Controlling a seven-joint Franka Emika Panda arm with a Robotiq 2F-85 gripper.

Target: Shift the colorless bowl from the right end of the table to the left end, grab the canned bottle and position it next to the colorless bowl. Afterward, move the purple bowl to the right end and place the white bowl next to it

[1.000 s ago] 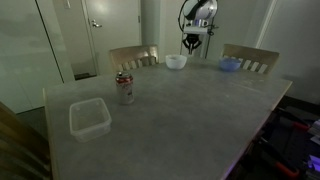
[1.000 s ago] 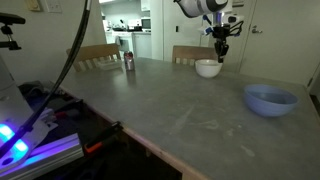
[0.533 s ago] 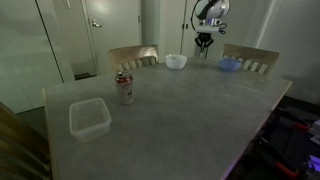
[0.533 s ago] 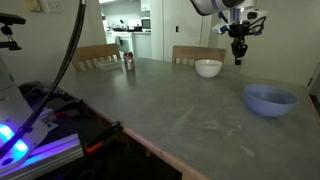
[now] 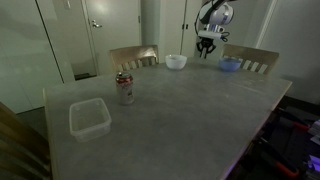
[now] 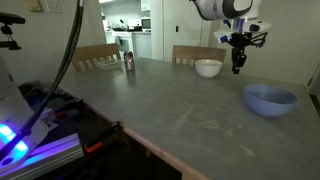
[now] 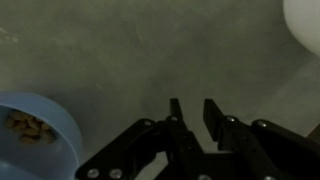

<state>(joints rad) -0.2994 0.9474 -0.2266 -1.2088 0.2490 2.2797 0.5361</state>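
Observation:
The colorless bowl (image 5: 88,118) sits near the table's front left corner, with the canned bottle (image 5: 124,88) upright just behind it; the can also shows in an exterior view (image 6: 128,61). The white bowl (image 5: 176,62) (image 6: 208,68) and the purple bowl (image 5: 230,65) (image 6: 271,99) stand apart at the far end. My gripper (image 5: 206,50) (image 6: 237,67) hangs above the table between those two bowls. In the wrist view its fingers (image 7: 193,104) are a narrow gap apart and empty. The purple bowl (image 7: 30,140) is at lower left there, and the white bowl (image 7: 305,22) at top right.
The grey table (image 5: 180,115) (image 6: 170,110) fills both exterior views. Two wooden chairs (image 5: 133,57) (image 5: 250,58) stand against its far edge. The purple bowl holds a few small brown bits. A dark stand with cables (image 6: 40,100) is beside the table.
My gripper has moved from above the white bowl sideways toward the purple bowl, staying above the table. The bowls and can have not moved.

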